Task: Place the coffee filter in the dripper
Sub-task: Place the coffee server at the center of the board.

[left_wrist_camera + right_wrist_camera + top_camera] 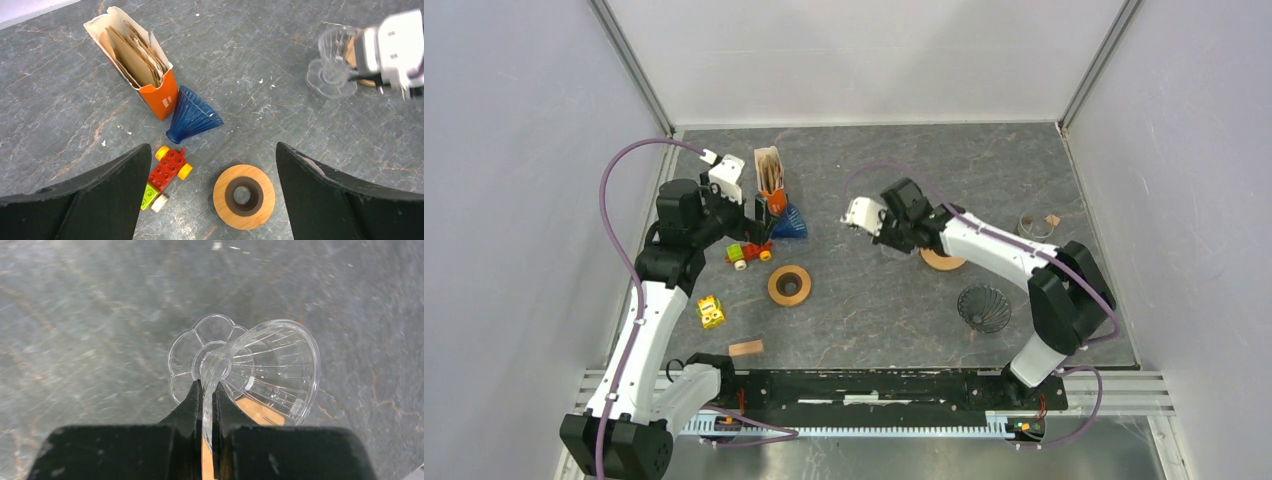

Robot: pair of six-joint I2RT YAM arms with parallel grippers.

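The right gripper (206, 387) has its jaws pressed together on the thin wall of the clear ribbed plastic dripper (272, 367), which is upright with its mouth up; whether its flower-shaped foot (192, 347) touches the table I cannot tell. The brown paper coffee filters (132, 55) stand packed in the orange-and-white carton (162, 97) at the far left, well apart from the dripper; the left gripper (212, 150) hangs near them, jaws wide apart and holding nothing.

I'd say the job in hand is setting that dripper in place; the pinch is on thin, slippery plastic, so move slowly, set the foot flat with the mouth up, and only then let go. There is bare grey stone-patterned table (260, 40) between the arms for that; round the carton it is tighter, with the blue ribbed cone (192, 115) just beside its base, the red-and-green brick toy car (167, 175) and the wooden ring with a dark centre (244, 196) near, and the grey side wall (524, 200) close on the left.
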